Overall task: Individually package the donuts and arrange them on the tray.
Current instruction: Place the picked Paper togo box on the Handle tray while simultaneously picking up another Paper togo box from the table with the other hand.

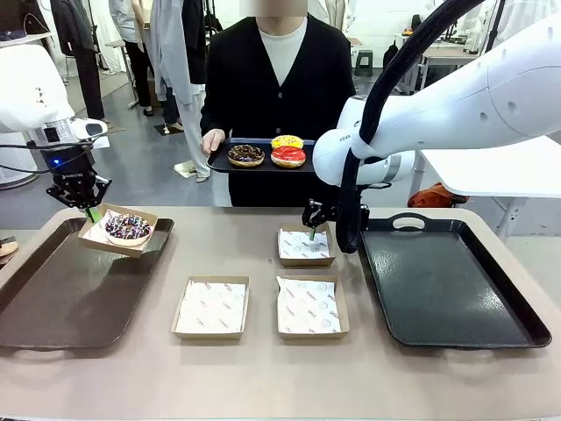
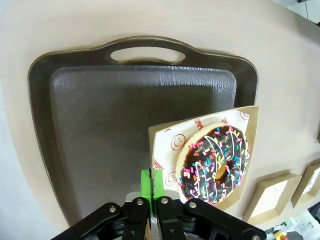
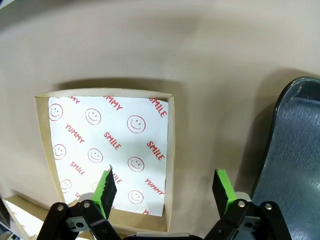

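The left gripper (image 1: 90,210) is clamped on the rim of a cardboard box (image 1: 112,239), held over the far corner of the left tray (image 1: 53,303). The sprinkled donut (image 1: 128,228) is carried inside, to the pincer's right. 3 donuts (image 1: 288,156) are seen on the person's tray (image 1: 219,165). The right gripper (image 3: 165,187) is spread apart, astride the tray-side wall of an empty box (image 3: 107,145).

right arm (image 1: 491,96) white | cable (image 1: 386,74) black | right end effector (image 3: 164,176) black, green pads (image 3: 223,186)

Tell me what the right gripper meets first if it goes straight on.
The open right gripper would likely meet the empty paper-lined box first, one finger on its paper, the other on bare table.
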Motion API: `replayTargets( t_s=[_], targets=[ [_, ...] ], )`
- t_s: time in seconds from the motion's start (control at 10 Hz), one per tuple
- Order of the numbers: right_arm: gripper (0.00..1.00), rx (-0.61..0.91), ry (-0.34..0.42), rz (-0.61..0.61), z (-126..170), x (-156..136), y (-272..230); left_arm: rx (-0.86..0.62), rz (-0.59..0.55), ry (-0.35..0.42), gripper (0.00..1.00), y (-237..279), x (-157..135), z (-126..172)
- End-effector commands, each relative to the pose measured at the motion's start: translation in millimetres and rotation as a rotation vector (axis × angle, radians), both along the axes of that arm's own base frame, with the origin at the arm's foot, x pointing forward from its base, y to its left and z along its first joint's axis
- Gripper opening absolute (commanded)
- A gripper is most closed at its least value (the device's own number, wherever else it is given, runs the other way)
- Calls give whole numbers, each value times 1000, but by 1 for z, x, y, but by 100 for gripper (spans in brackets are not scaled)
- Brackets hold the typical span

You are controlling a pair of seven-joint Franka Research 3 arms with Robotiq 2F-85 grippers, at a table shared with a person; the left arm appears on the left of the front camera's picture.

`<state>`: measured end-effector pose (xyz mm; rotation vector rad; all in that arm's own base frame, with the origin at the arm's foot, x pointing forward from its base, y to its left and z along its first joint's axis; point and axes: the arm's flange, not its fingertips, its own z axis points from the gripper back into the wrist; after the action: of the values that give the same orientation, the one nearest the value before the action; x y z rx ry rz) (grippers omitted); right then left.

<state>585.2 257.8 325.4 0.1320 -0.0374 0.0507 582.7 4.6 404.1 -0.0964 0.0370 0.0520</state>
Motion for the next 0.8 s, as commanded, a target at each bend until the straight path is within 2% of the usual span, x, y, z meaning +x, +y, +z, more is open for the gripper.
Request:
replayTargets(
  t_s=[0.0, 0.7],
  targets=[
    [100, -21, -3, -13, -2, 6, 4, -21, -8, -15, 1, -1, 12, -4],
    [100, -22, 2, -7, -3, 6, 5, -25, -45, -17, 1, -8, 26, -16]
  ],
)
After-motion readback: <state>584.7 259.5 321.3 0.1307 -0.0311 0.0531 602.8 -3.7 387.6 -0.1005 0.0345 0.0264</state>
